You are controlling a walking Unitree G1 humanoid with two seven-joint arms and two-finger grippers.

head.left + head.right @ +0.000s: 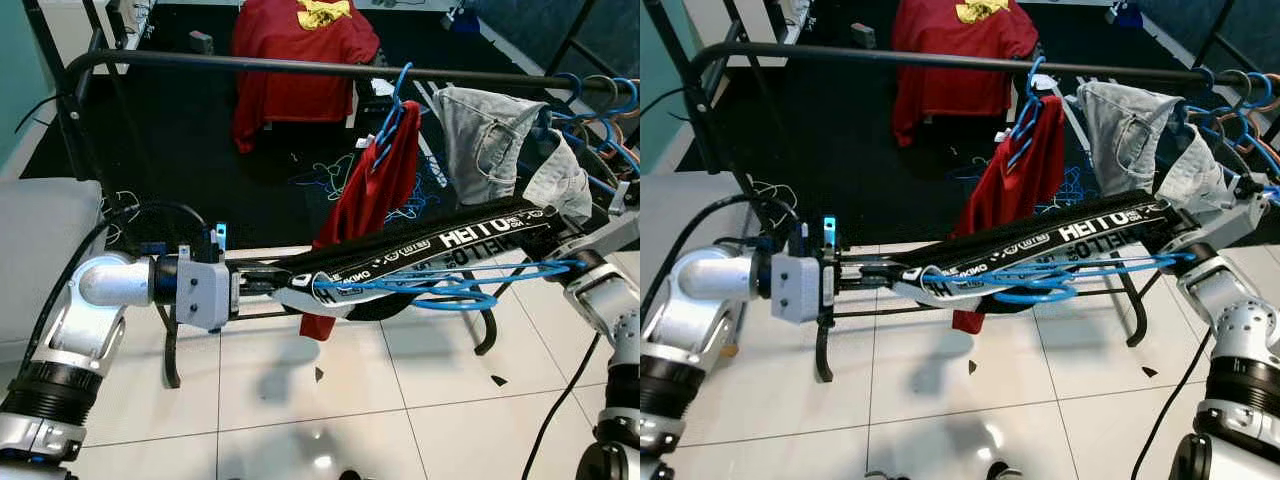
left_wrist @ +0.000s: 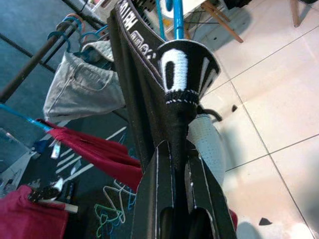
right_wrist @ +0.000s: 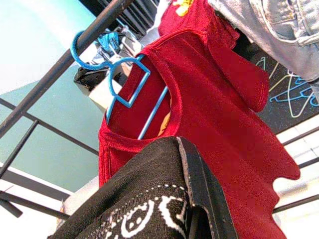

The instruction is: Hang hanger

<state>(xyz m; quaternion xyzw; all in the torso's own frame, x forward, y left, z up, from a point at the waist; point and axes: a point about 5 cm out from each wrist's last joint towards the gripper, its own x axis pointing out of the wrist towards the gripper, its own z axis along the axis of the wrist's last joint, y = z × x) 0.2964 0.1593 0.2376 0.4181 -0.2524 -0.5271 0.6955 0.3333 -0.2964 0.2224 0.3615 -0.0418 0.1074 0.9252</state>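
The black garment [image 1: 420,250] is covering the fingertips of the left hand [image 1: 262,283] and those of the right hand [image 1: 1175,250]. It is also draping over part of the blue hanger [image 1: 440,285]. The rack's rail [image 1: 300,66] is running off the right edge.

L hand [image 1: 262,283] clamped, arm reaching inward; R hand [image 1: 1175,240] clamped.

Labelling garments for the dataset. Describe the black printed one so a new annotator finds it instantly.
Start at the black clothes rail running across the scene, with a red top and pale denim hanging from it. In front of and below the rail, the black garment is stretched between the left hand and right hand, over a blue hanger. It alone carries white lettering.
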